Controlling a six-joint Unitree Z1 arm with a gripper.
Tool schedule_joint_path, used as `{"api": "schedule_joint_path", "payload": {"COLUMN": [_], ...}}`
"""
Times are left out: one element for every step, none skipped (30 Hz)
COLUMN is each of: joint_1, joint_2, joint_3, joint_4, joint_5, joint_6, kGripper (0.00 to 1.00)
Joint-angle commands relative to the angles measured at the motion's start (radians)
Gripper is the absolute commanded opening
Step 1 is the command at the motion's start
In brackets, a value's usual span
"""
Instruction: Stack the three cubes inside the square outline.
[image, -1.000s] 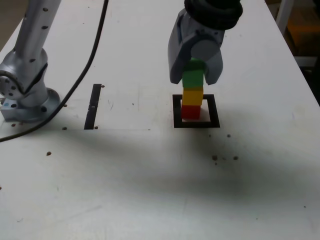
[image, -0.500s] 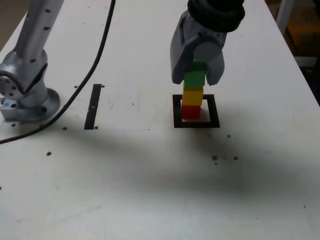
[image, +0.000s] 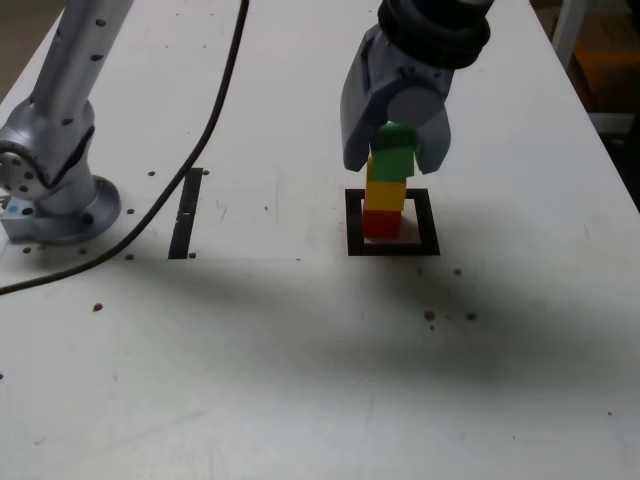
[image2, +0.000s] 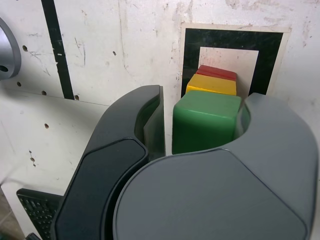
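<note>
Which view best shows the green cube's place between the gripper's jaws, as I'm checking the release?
The wrist view: a gap separates one jaw from the green cube. The exterior view shows the cube's front face, but its jaw contact is unclear.

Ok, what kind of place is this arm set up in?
Looks like a lab or workshop bench, probably a robot test station: a scuffed white tabletop dotted with holes, a square outline marked on it, and a black keyboard near its edge.
</note>
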Motion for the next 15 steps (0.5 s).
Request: {"api": "schedule_joint_path", "payload": {"joint_1": [0.002, 0.002, 0.002, 0.002, 0.002, 0.002, 0.002, 0.002, 0.002, 0.002, 0.002, 0.002, 0.002, 0.003, 0.003], "joint_2": [0.007, 0.007, 0.006, 0.004, 0.002, -0.003, -0.008, -0.016, -0.023, -0.036, -0.051, -0.068, -0.093, -0.121, -0.142], "joint_3": [-0.002, -0.002, -0.002, -0.001, 0.000, 0.000, 0.002, 0.004, 0.005, 0.008, 0.013, 0.018, 0.028, 0.040, 0.050], "joint_4": [0.013, 0.013, 0.013, 0.014, 0.014, 0.015, 0.015, 0.015, 0.015, 0.015, 0.015, 0.015, 0.015, 0.015, 0.015], "joint_5": [-0.001, -0.001, 0.000, 0.001, 0.002, 0.004, 0.007, 0.010, 0.013, 0.018, 0.022, 0.026, 0.028, 0.027, 0.024], "joint_6": [0.002, 0.003, 0.004, 0.004, 0.004, 0.002, 0.000, -0.002, -0.004, -0.006, -0.009, -0.011, -0.013, -0.012, -0.010], "kGripper": [0.76, 0.78, 0.80, 0.82, 0.85, 0.88, 0.90, 0.93, 0.94, 0.96, 0.97, 0.98, 0.98, 0.98, 0.98]}}
